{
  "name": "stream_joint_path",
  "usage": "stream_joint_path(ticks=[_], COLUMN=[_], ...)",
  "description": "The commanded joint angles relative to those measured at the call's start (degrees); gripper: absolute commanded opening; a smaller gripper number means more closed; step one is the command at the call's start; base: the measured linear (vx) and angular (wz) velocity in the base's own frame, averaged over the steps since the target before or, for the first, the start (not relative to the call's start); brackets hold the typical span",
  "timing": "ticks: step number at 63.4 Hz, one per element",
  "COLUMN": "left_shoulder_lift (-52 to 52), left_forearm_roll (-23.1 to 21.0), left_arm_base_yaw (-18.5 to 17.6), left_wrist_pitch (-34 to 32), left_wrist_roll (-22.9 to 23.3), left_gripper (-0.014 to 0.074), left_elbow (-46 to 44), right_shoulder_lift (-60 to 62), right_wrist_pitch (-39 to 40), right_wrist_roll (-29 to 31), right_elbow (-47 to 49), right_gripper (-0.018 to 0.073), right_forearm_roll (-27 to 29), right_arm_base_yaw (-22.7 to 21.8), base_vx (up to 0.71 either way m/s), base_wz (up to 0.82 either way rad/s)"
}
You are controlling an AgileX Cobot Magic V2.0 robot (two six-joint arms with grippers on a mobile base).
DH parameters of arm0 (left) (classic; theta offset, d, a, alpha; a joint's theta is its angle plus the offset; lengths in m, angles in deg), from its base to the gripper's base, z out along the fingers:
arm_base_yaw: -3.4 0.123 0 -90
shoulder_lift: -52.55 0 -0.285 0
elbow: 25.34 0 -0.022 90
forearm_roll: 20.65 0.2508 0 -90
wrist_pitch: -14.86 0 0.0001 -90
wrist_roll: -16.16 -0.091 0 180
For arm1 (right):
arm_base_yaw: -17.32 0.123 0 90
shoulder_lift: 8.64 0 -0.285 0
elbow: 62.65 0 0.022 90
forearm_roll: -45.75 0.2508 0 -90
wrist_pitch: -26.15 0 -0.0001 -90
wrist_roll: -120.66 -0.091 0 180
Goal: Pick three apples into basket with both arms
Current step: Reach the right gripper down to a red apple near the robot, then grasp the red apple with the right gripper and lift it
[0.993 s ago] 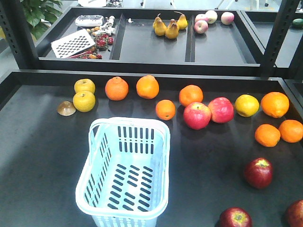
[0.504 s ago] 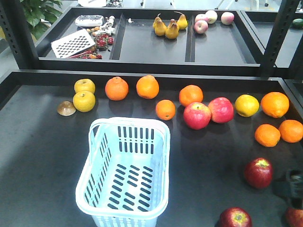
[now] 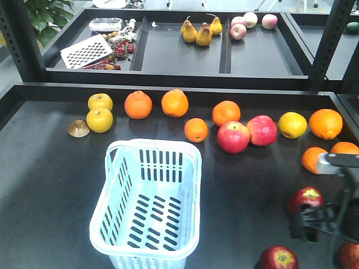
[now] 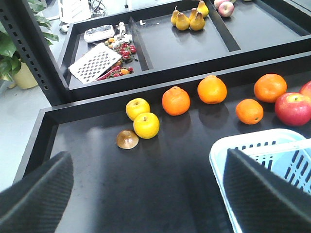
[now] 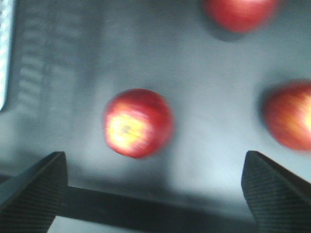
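Apples: three, dark red, all on the black table [image 3: 50, 185] to the right of the basket, none inside it.
Apple one [image 3: 305, 198]: partly hidden behind the right arm [image 3: 343, 216].
Apple two [image 3: 279, 258]: at the near edge, apart from the others.
Apple three [image 3: 350, 255]: cut off by the frame's corner.
Basket [image 3: 152, 145]: pale blue, slotted, upright, holding nothing.
Right gripper [image 5: 153, 162]: fingers spread wide, gripping nothing; an apple lies below, between them. The wrist view is blurred, so this is probably apple two.
Left gripper [image 4: 148, 160]: fingers spread wide, gripping nothing; above the table's left part, with the basket's corner beside its right finger.
Pinkish-red apples [image 3: 234, 137]: two, touching, beyond the basket to the right.
Oranges [image 3: 138, 105]: strung along the far side.
Yellow fruit [image 3: 100, 119]: two, far left.
Pears [image 3: 203, 35]: on the rear tray.
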Motion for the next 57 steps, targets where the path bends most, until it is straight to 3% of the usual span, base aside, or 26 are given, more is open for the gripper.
stream_joint_path(ticks=[1,16,25,57], left_shoulder_lift=[-0.2,-0.2,-0.2,-0.2], left_forearm_roll=[1.3,1.3,1.3,1.3], left_arm_base_yaw=[0.0,0.0,0.0,0.0], left_wrist_pitch=[-3.1,-3.1,-3.1,-3.1], left_wrist_roll=[0.8,0.8,0.8,0.8], left_gripper=[0.0588,0.0588,0.0588,0.0588], left_elbow=[-1.6,-1.6,-1.6,-1.6], right_shoulder_lift=[-1.4,-10.7,-16.5,-31.4], right_wrist_pitch=[5.6,9.9,12.6,17.7], right_wrist_roll=[-1.0,-10.3,-10.3,-10.6], right_elbow=[1.8,1.8,1.8,1.8], right_gripper=[0.0687,0.0687,0.0687,0.0669], right_forearm_roll=[-1.1,-9.3,-9.1,-8.3], right_arm_base_yaw=[4.1,10.5,12.7,12.6], base_vx=[0.00,0.00,0.00,0.00], base_wz=[0.00,0.00,0.00,0.00])
